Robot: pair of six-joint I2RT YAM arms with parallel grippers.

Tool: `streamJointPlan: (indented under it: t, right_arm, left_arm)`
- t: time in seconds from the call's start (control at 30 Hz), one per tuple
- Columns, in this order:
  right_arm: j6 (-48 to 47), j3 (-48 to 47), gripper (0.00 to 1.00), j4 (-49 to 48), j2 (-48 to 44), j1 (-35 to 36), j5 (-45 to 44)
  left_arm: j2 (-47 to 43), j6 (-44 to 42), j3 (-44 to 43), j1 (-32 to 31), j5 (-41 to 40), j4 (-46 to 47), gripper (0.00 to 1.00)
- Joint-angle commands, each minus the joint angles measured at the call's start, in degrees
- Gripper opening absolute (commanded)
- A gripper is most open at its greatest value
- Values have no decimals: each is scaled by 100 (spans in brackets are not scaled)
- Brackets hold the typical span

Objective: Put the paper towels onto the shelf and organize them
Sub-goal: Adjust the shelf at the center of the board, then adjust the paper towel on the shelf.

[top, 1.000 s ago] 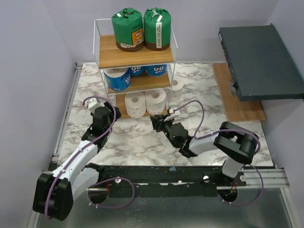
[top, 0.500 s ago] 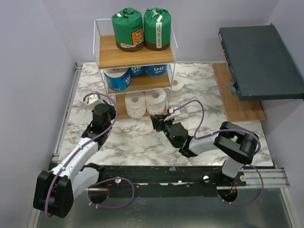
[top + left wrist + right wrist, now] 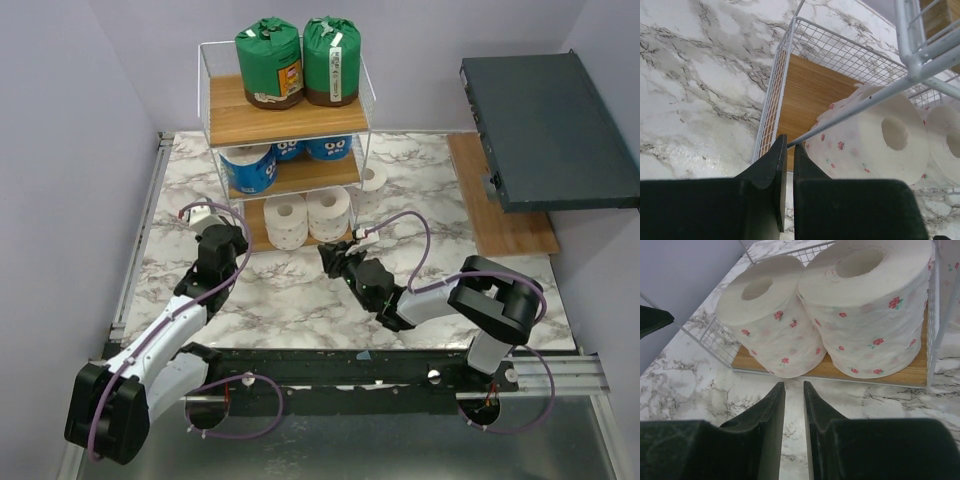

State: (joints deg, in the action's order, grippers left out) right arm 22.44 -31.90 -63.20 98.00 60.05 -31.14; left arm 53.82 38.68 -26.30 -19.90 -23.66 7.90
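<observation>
The shelf (image 3: 290,118) stands at the table's back. Two green paper towels (image 3: 268,60) are on its top board, blue-printed ones (image 3: 247,167) on the middle board, and two white flowered ones (image 3: 286,218) on the bottom. Another white roll (image 3: 373,178) sits on the table behind the shelf's right side. My left gripper (image 3: 224,240) is shut at the shelf's front left corner. In the left wrist view a shelf wire (image 3: 860,102) meets the gripper (image 3: 789,146) tips; I cannot tell if it is pinched. My right gripper (image 3: 794,384) is slightly open and empty, just in front of the white rolls (image 3: 775,335).
A dark grey flat box (image 3: 545,130) overhangs a wooden board (image 3: 505,220) at the right. Walls close in the left, back and right sides. Purple cables loop off both arms.
The left gripper has closed and edged up to the shelf's front left corner. The right gripper's jaws have narrowed a little; its arm has barely moved.
</observation>
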Motion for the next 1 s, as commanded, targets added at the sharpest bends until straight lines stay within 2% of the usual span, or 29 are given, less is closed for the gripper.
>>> streamJointPlan:
  t: [0.0, 0.33, 0.6, 0.97]
  right_arm:
    - [77, -338, 24, 110, 337, 42, -412]
    - [-90, -932, 20, 370, 917, 31, -1214]
    - [15, -1376, 20, 864, 1234, -186, -1219]
    - [-304, -1858, 20, 923, 1662, -563, -986]
  left_arm:
    - [-156, 293, 188, -279, 230, 81, 0]
    - [-304, 351, 301, -357, 224, -7, 0]
    - [-344, 350, 309, -374, 265, -60, 0]
    - [-418, 378, 419, -470, 282, -80, 0]
